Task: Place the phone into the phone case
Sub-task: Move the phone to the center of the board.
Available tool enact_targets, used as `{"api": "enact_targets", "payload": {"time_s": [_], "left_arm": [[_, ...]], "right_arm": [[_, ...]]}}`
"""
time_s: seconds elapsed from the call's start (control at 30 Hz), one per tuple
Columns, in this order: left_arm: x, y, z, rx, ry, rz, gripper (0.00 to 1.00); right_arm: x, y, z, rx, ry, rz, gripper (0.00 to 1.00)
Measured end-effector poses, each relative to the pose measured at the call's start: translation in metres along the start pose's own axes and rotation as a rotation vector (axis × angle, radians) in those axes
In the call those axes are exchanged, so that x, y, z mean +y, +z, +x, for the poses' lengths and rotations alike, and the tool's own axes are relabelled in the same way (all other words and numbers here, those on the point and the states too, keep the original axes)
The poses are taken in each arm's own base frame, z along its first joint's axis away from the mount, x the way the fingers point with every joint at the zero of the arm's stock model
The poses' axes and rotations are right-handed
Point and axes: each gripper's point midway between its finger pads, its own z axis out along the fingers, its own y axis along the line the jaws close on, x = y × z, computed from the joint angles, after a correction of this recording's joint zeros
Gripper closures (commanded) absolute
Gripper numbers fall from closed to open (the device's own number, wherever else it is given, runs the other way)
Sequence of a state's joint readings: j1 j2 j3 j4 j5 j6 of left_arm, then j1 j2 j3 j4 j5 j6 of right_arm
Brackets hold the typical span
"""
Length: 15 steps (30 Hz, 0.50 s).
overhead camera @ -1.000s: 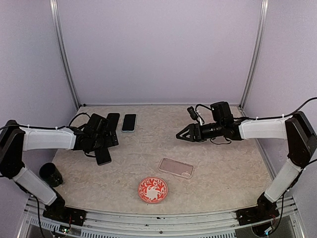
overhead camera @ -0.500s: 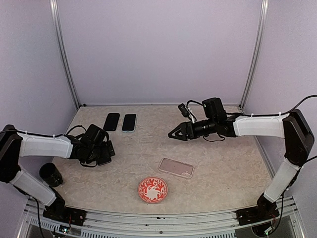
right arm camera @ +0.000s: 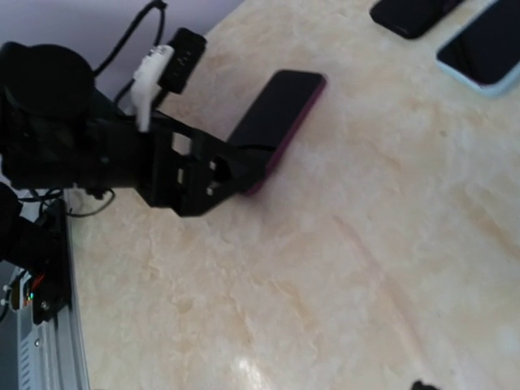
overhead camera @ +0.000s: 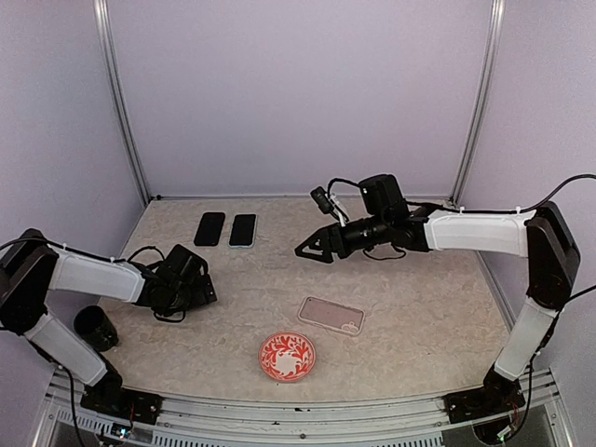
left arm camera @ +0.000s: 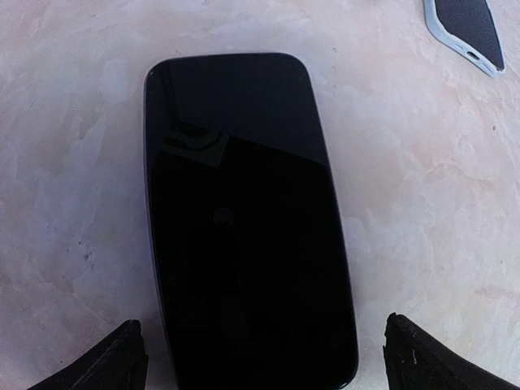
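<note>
So the left gripper (left arm camera: 268,357) is down low on the table (left arm camera: 422,203) with its fingers (left arm camera: 122,361) spread wide, one either side of the near end of the phone (left arm camera: 244,219). As far as I can tell neither pad is touching it. The phone itself is lying flat, screen dark, over on the left side. That's well apart from the phone case (overhead camera: 331,315), which sits nearer the middle just behind a red patterned plate (overhead camera: 287,356). The right gripper (overhead camera: 310,250) hangs in the air above the table's centre, jaws parted from what the top view shows, holding nothing. My read is we're at the pick-up stage, nothing in the case yet. Next it needs to squeeze in on the phone's long edges, and that looks fiddly since it's thin and flush with the surface. Then lift, carry it across and line it up with the case. Heads up, there are two more phones at the back, a black one (overhead camera: 211,228) and a white-rimmed one (overhead camera: 242,230), so easy to mix up.
</note>
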<state>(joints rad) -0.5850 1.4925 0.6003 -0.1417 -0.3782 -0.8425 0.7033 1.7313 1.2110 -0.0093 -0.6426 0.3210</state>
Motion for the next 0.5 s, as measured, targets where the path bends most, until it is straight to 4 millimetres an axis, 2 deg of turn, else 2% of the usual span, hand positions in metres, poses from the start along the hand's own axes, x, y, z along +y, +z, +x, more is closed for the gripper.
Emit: {"api": "enact_targets", "payload": {"time_s": [0.13,0.23,0.5], "left_arm": [[-0.009,0.005,-0.005,-0.023,-0.006,0.017,0.01],[-0.018,0.008,-0.008,-0.038,-0.001,0.028,0.01],[-0.064,0.012,-0.007,-0.051,0.021,0.129,0.01]], "right_arm": [[0.001,0.008,-0.006,-0.003,-0.022,-0.005,0.22],[-0.002,0.013,-0.003,0.006,-0.022,-0.003,0.22],[-0.016,0.029,0.003,0.018,-0.055,0.008,0.21]]}}
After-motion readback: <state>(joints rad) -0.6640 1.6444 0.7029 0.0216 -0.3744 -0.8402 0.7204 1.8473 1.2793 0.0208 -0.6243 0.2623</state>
